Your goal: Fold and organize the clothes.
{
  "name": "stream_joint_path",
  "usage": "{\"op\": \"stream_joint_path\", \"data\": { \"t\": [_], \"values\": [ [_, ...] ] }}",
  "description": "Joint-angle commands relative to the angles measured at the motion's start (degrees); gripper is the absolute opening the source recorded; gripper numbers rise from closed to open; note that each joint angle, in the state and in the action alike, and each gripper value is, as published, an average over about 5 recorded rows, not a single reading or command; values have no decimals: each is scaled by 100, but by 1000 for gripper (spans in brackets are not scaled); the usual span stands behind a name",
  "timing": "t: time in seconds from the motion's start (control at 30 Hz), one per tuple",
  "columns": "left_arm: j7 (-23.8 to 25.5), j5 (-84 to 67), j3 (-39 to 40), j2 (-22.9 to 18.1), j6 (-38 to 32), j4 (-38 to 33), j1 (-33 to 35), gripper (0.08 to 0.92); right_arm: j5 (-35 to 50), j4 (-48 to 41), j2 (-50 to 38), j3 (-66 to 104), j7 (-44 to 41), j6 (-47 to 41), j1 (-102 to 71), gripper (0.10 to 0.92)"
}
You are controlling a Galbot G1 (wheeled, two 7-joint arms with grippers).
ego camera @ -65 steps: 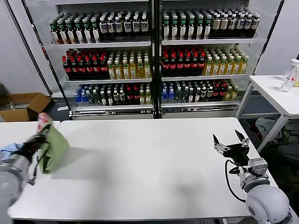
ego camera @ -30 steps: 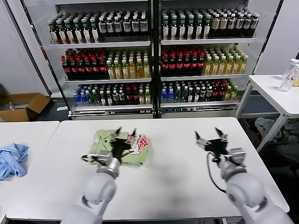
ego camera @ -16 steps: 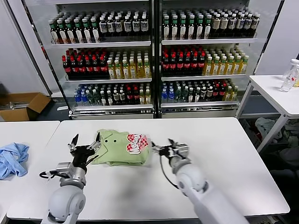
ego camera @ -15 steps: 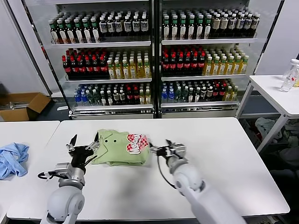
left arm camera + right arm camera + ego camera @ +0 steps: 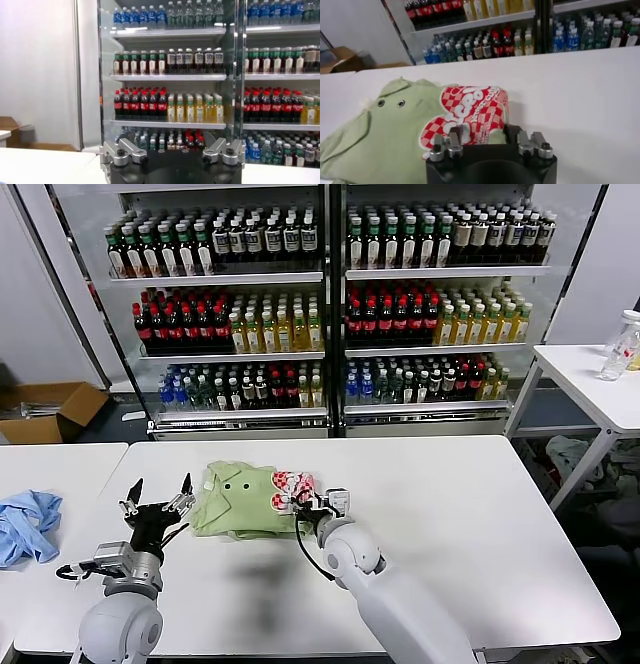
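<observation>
- Reaching in at the right edge of the T-shirt (image 5: 250,499), the right gripper (image 5: 312,502) sits low over the red-and-white print; its fingers are still apart.
- Hovering just left of the garment with fingers splayed and nothing between them, the left gripper (image 5: 158,502) stands clear of the cloth's left edge.
- Lying flat near the middle of the white table (image 5: 480,534), the pale-green T-shirt (image 5: 390,135) shows its print toward the right arm, well back from the table's front edge.
- Bare tabletop stretches wide to the right of the shirt and in front of it.
- A light blue garment (image 5: 25,524) lies apart on the neighbouring table at far left; the drinks cooler (image 5: 330,304) stands behind.
- Half a second earlier the right gripper was beside the shirt's right edge; it has now closed in on the print, while the left has drawn back leftward.
</observation>
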Motion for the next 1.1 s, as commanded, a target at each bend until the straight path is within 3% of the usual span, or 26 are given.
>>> {"op": "stream_joint_path", "data": {
  "t": [0.03, 0.53, 0.63, 0.77, 1.1],
  "values": [
    [-32, -41, -94, 3, 34, -53, 73, 822, 265, -378, -247, -64, 247, -67, 210, 568],
    [-25, 81, 276, -138, 163, -198, -64, 823, -1142, 905, -2701, 1315, -1182, 335, -110, 143],
    [-24, 132, 336, -184, 178, -248, -39, 823, -1431, 1427, -2919, 1666, -1347, 658, -542, 110],
    [-11, 191, 384, -247, 185, -374, 77, 823, -2004, 2105, -3004, 2217, -1266, 1286, -1359, 163],
    [88, 390, 519, -426, 178, -732, 392, 823, -2398, 3133, -2922, 3243, -898, 2041, -2748, 466]
  ]
}}
